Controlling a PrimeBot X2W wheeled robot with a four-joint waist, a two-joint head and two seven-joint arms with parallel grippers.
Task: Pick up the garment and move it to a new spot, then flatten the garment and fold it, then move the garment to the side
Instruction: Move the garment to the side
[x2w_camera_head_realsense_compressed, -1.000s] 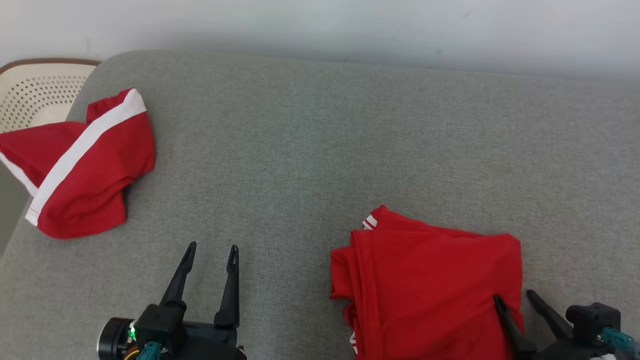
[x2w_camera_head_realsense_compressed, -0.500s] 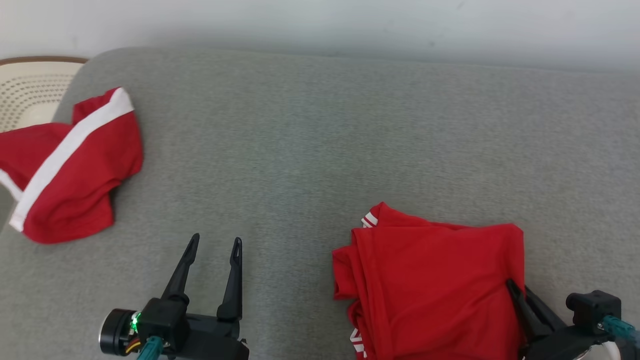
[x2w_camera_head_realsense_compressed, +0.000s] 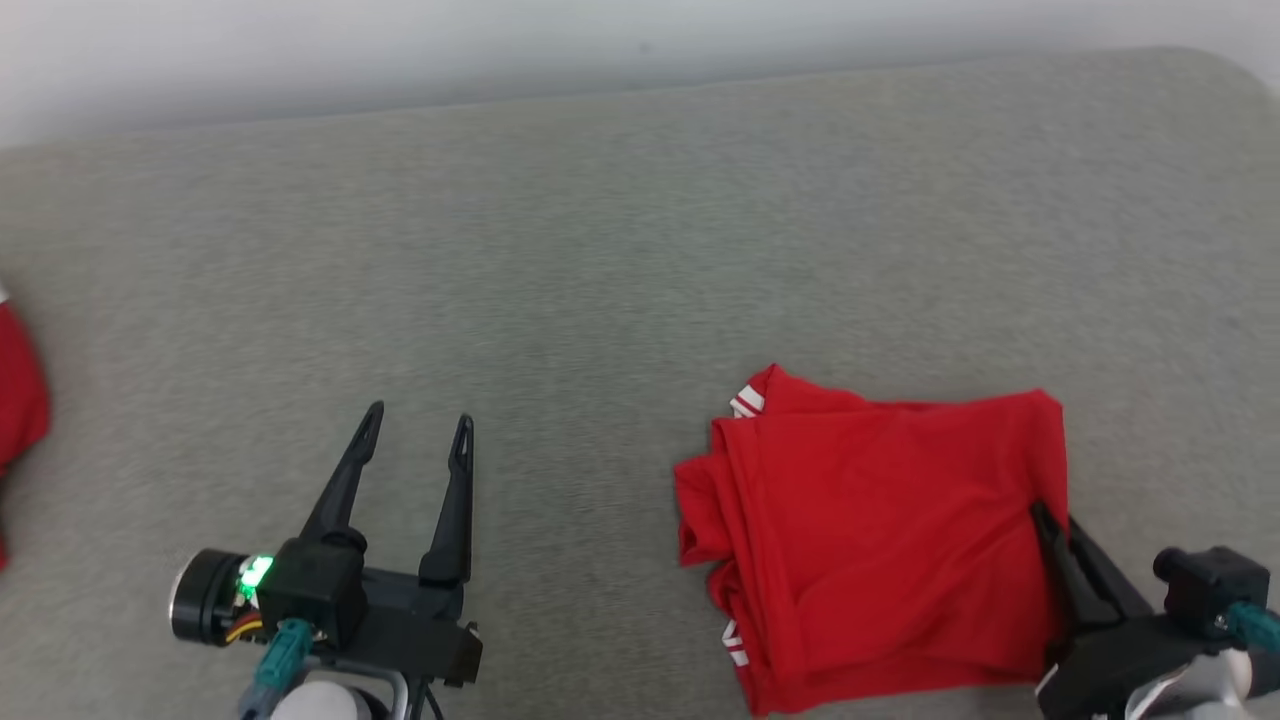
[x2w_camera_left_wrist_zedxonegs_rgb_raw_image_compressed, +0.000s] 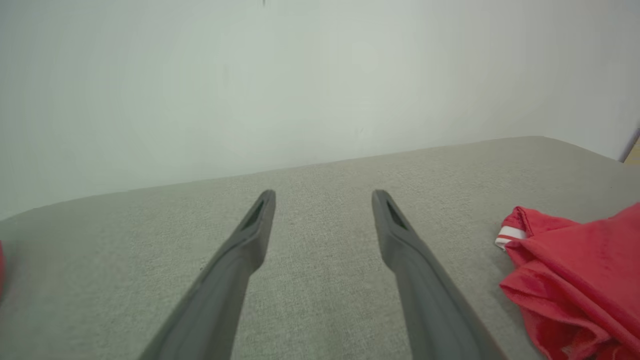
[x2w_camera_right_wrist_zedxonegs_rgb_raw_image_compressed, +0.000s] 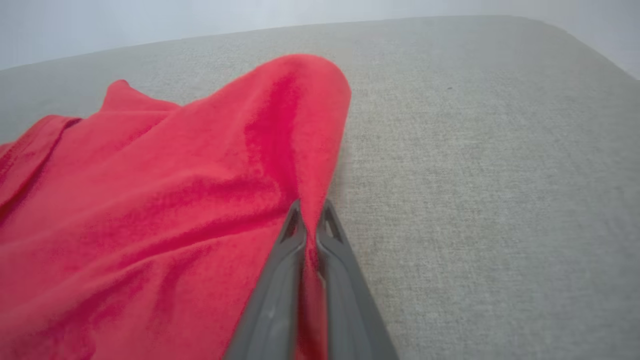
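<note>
The garment (x2w_camera_head_realsense_compressed: 880, 540) is a red piece with white trim, folded into a rough square on the grey cushion (x2w_camera_head_realsense_compressed: 620, 260) at the lower right. My right gripper (x2w_camera_head_realsense_compressed: 1048, 518) is shut on its right edge. In the right wrist view the two fingers (x2w_camera_right_wrist_zedxonegs_rgb_raw_image_compressed: 310, 212) pinch a raised fold of the red garment (x2w_camera_right_wrist_zedxonegs_rgb_raw_image_compressed: 175, 200). My left gripper (x2w_camera_head_realsense_compressed: 418, 418) is open over bare cushion to the garment's left, holding nothing. In the left wrist view the left gripper (x2w_camera_left_wrist_zedxonegs_rgb_raw_image_compressed: 322, 196) has spread fingers, and the garment (x2w_camera_left_wrist_zedxonegs_rgb_raw_image_compressed: 575, 280) lies at the right.
A second red cloth (x2w_camera_head_realsense_compressed: 18, 400) peeks in at the left edge of the head view. A pale wall (x2w_camera_head_realsense_compressed: 400, 40) runs behind the cushion. The cushion's rounded corner (x2w_camera_head_realsense_compressed: 1235, 75) is at the upper right.
My right gripper has shut on the garment's right edge. The head camera has turned right, so the other red cloth slid partly and the basket fully out of frame at the left.
</note>
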